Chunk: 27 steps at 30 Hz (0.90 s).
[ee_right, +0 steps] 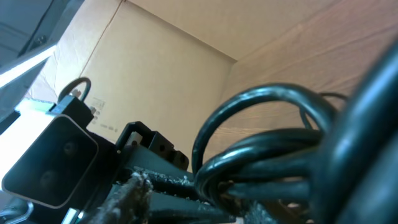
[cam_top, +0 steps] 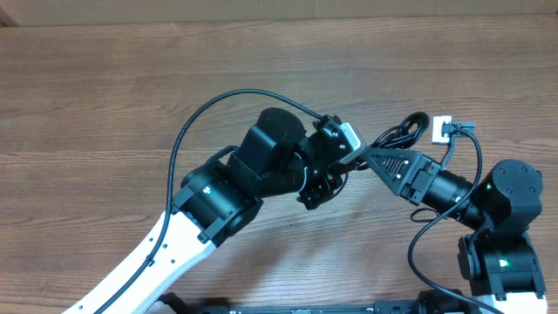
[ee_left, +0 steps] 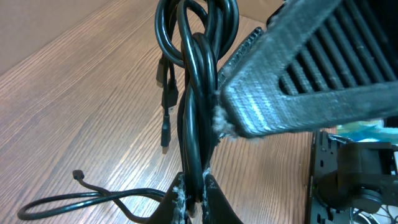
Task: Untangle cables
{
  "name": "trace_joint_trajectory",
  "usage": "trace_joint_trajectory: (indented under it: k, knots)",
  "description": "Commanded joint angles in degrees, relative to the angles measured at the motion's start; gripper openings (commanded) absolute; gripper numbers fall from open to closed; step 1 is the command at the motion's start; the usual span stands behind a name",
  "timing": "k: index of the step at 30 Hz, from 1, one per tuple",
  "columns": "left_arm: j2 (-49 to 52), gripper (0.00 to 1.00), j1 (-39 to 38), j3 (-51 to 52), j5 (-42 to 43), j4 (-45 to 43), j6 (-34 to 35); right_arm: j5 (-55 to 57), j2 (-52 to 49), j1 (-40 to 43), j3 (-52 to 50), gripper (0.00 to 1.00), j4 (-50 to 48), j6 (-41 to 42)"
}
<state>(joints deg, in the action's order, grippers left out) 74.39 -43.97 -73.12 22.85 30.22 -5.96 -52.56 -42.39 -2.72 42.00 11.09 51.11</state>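
The cables (ee_left: 198, 93) are a bundle of black looped cords hanging upright in the left wrist view, with small plug ends (ee_left: 166, 102) dangling on its left. My left gripper (ee_left: 194, 198) is shut on the bundle's lower part. In the overhead view the left gripper (cam_top: 324, 174) and right gripper (cam_top: 366, 157) meet mid-table, and cable loops (cam_top: 399, 135) stick out behind them. One right finger (ee_left: 298, 87) presses against the bundle's side. In the right wrist view the cable loops (ee_right: 267, 149) fill the space between the jaws, which stand apart.
A loose black cord (ee_left: 93, 200) with a small plug tip (ee_left: 78, 175) hangs from the bundle above the wooden table (cam_top: 105, 105). A white camera sits on the right arm. Thicker arm wires (cam_top: 218, 103) arc over the table. A cardboard wall (ee_right: 168, 74) stands at the back.
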Motion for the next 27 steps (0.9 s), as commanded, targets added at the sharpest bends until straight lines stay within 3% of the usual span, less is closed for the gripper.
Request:
trace_joint_trajectory:
  k: [1, 6, 21, 24, 27]
  knots:
    - [-0.5, 0.04, -0.3, -1.0, -1.5, -0.5, 0.9, -0.2, 0.1, -0.2, 0.8, 0.48, -0.5, -0.2]
    - [-0.5, 0.04, -0.3, -1.0, -1.2, -0.7, 0.9, -0.2, 0.1, -0.2, 0.8, 0.36, -0.5, -0.2]
    - [-0.6, 0.04, -0.3, -1.0, 2.8, -2.0, 2.1, -0.2, 0.1, -0.2, 0.8, 0.17, -0.5, -0.4]
    - [-0.6, 0.04, -0.3, -1.0, 1.9, -2.0, 2.1, -0.3, 0.1, -0.2, 0.8, 0.04, -0.5, -0.4]
    - [-0.6, 0.04, -0.2, -1.0, 1.0, -2.0, 2.6, -0.7, 0.1, -0.2, 0.8, 0.04, -0.5, -0.4]
